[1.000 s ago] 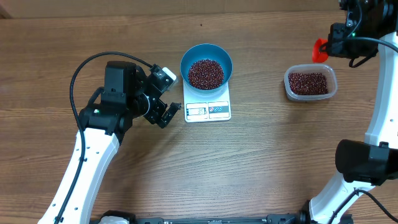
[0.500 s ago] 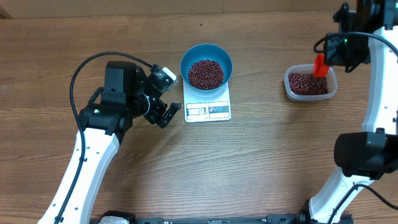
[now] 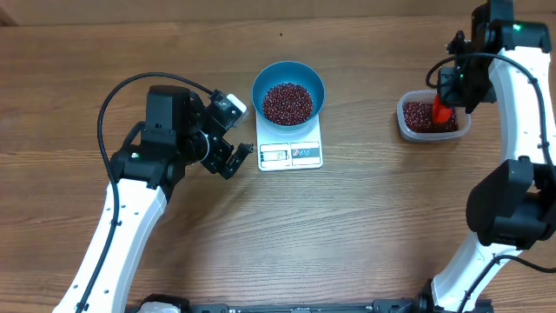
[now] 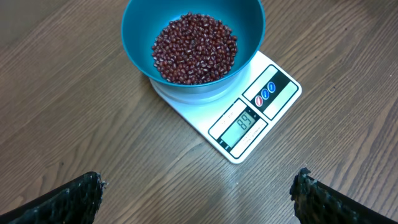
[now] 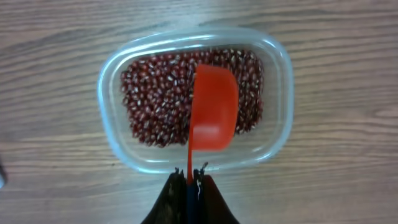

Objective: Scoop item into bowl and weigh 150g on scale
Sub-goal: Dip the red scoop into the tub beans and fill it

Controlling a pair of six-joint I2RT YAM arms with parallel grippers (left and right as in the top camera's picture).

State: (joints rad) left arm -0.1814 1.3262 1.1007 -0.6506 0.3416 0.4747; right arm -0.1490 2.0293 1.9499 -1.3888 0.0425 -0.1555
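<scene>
scooping step: right gripper [image 5: 188, 180], fingers clamped on a small red plastic scoop [image 5: 214, 109], holds it over dark red-brown beans [image 5: 155, 106] in the clear plastic tub [image 5: 281, 93], upper right overhead. next: dip, then carry to the round blue plastic bowl [image 4: 140, 22] on the flat white scale [image 4: 264, 96], upper centre. left gripper [image 4: 196, 196] gapes, empty.

Our left end effector [image 4: 196, 196] hangs with jaws spread wide, arm bent; our right end effector [image 5: 189, 179] points downward, pinched shut on the handle of the red scoop [image 5: 213, 112].
</scene>
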